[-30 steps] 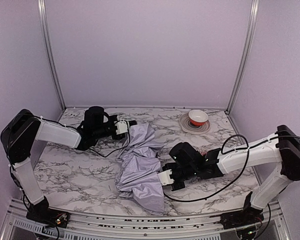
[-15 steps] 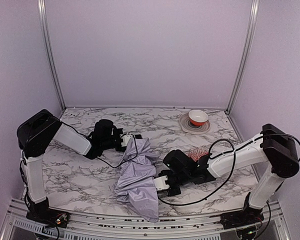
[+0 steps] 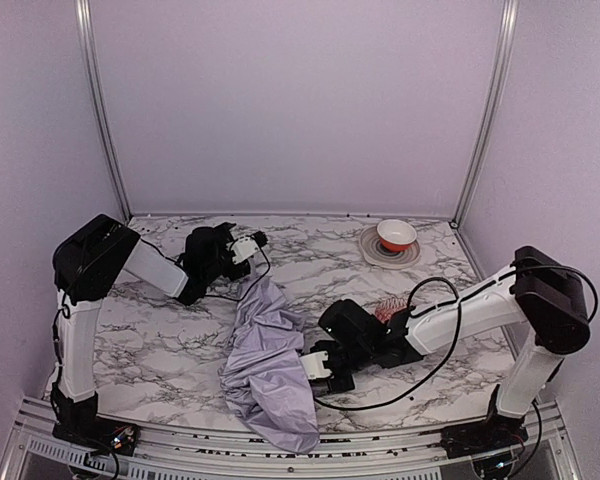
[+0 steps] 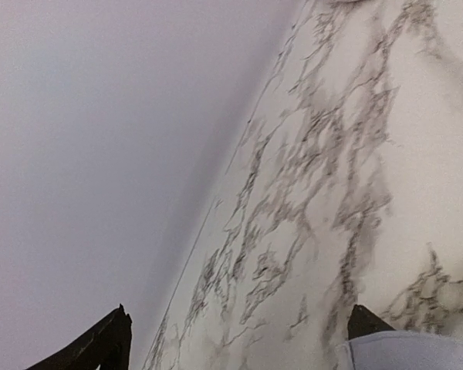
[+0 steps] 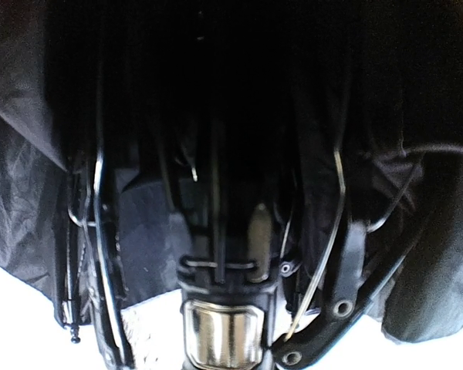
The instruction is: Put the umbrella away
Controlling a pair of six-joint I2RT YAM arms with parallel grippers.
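The umbrella [image 3: 265, 355] lies collapsed on the marble table, its pale lavender canopy stretching from mid-table to the near edge. My right gripper [image 3: 317, 365] is shut on its shaft at the canopy's right side. The right wrist view is filled with the black underside, thin ribs and the shiny metal shaft [image 5: 220, 331]; my own fingers are hidden there. My left gripper [image 3: 252, 243] hangs open just beyond the canopy's far tip, holding nothing. In the left wrist view its black fingertips [image 4: 112, 343] stand wide apart over bare marble, with a corner of lavender fabric [image 4: 413, 351] at the lower right.
A red bowl [image 3: 396, 234] sits on a grey plate [image 3: 372, 251] at the back right. A small red patterned thing [image 3: 390, 306] lies beside the right arm. Lavender walls and metal posts [image 3: 100, 110] enclose the table. Black cables trail from both arms.
My left gripper has opened, let go of the umbrella's far tip and drawn back a little. The right arm has pulled the umbrella toward the near edge, and the canopy has gathered narrower.
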